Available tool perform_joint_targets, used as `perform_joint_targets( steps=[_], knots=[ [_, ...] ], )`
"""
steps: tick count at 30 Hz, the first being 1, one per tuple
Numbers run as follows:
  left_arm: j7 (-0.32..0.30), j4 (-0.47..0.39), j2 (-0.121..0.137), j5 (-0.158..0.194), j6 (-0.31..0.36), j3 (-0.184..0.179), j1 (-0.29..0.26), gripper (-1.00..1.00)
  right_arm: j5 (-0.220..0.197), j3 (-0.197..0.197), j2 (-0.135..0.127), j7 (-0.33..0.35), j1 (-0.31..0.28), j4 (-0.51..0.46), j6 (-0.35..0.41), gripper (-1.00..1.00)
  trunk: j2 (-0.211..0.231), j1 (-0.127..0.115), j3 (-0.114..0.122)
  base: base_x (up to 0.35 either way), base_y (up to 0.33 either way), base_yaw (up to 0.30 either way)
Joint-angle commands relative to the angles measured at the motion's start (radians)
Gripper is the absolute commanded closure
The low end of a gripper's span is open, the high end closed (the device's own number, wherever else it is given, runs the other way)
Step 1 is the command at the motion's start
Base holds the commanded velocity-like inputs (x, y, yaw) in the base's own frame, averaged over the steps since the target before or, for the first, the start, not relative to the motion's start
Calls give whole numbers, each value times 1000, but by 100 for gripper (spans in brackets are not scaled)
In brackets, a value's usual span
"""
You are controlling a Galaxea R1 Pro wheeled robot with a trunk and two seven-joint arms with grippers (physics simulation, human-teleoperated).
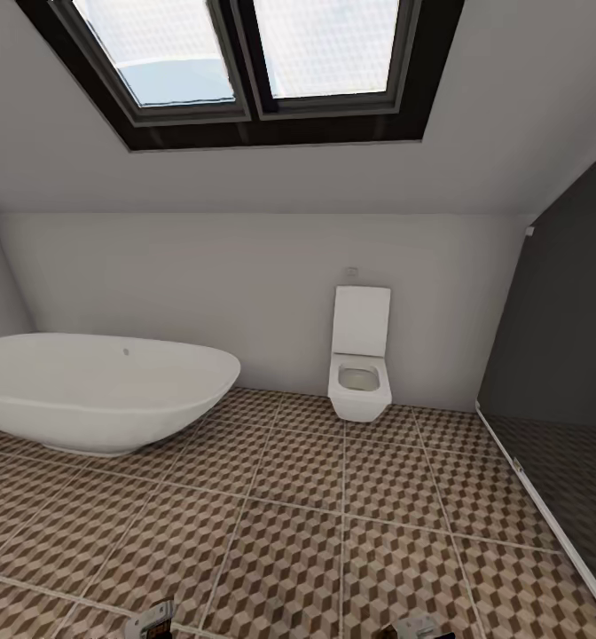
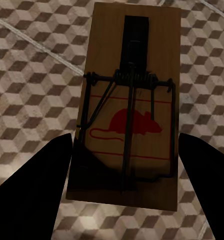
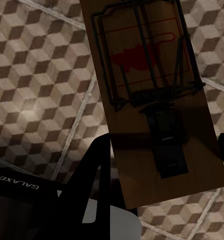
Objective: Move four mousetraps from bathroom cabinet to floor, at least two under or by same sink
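Note:
A wooden mousetrap (image 2: 134,65) with a red mouse print and a black wire spring sits between the dark fingers (image 2: 37,190) of my left gripper (image 2: 126,140), which is shut on it above the bathroom floor (image 2: 32,75). My right gripper (image 3: 164,140) is shut on a second mousetrap (image 3: 142,60), also held over the cube-patterned tiles. At the bottom edge of the head view, the tops of the left gripper (image 1: 152,619) and the right gripper (image 1: 418,627) just poke in. The cabinet and the sink are out of view.
A white oval bathtub (image 1: 94,386) stands at the left on the bathroom floor (image 1: 333,532). A white wall-hung toilet (image 1: 360,364) is against the far wall. A dark glass shower screen (image 1: 555,373) closes off the right side. A skylight (image 1: 245,53) is overhead.

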Motion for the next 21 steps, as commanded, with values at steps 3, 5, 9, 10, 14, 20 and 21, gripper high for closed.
perform_joint_targets(
  steps=[3, 5, 9, 10, 14, 20, 21],
  knots=[
    [0, 0, 0, 8, -3, -8, -1, 100, -1, 6, 0, 3, -1, 2, 1, 100, -1, 0, -1, 0, 0, 168],
    [0, 0, 0, 8, -3, -8, -1, 100, -2, 5, -1, 3, -1, 2, 1, 100, -1, 0, -1, 0, 0, 223],
    [0, 0, 0, 8, -3, -8, -1, 100, -3, 4, -1, 3, -1, 2, 1, 100, -1, 0, 0, 0, 0, 253],
    [0, 0, 0, 8, -3, -8, -1, 100, -3, 4, -1, 4, -1, 2, 1, 100, -1, 0, 0, 0, 0, 265],
    [0, 1, 0, 8, -3, -8, -1, 100, -3, 4, -1, 4, -1, 2, 1, 100, -1, 0, 0, 0, 0, 268],
    [0, 0, 0, 8, -3, -8, -1, 100, -3, 5, -1, 5, -1, 2, 7, 100, -1, 0, 0, 0, 0, 135],
    [0, 0, 0, 8, -3, -8, -1, 100, -3, 5, -1, 6, -1, 2, 10, 100, -1, 0, 0, 0, 0, 37]
  ],
)
